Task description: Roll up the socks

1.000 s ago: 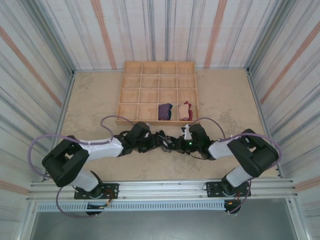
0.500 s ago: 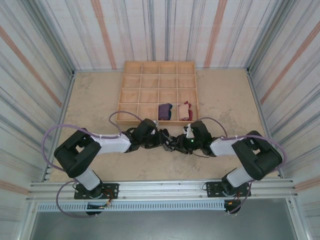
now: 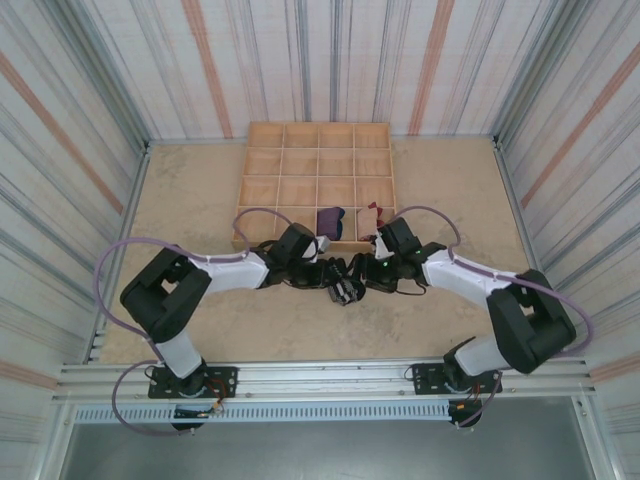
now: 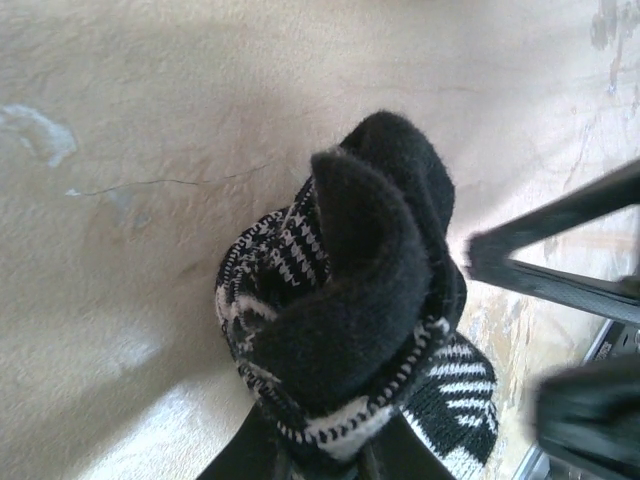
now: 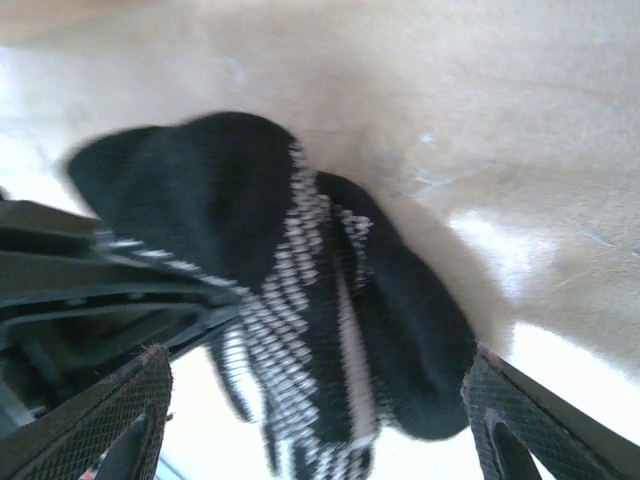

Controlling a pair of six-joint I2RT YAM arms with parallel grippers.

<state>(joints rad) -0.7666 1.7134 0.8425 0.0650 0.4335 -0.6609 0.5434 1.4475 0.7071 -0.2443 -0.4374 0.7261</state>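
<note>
Clenched tight on the bunched black-and-white striped sock (image 4: 340, 300) at the left gripper (image 4: 318, 455); splayed wide either side of it at the right gripper (image 5: 315, 425)

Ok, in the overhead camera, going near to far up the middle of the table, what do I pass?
The metal rail at the near edge → bare tabletop → black-and-white striped sock → purple sock in the nearest row of the wooden tray → the tray's empty far rows → striped back wall.
</note>
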